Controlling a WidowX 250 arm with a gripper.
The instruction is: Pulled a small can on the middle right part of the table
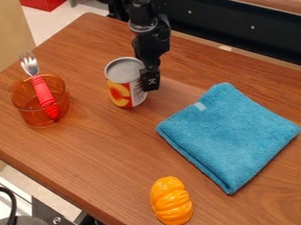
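The black gripper (150,79) hangs down at the upper middle of the table, against or just beside the right side of the small can (122,90). It covers part of the can's right edge, and I cannot tell whether it holds the can. Upright on the wood, the can has a bare metal lid and a label with red and yellow fruit and a white panel.
Left of the can, a transparent orange cup (28,110) holds a fork (44,92) with a red handle. A folded blue cloth (232,134) lies on the right of the wooden table (106,149). An orange ribbed object (170,201) sits near the front edge.
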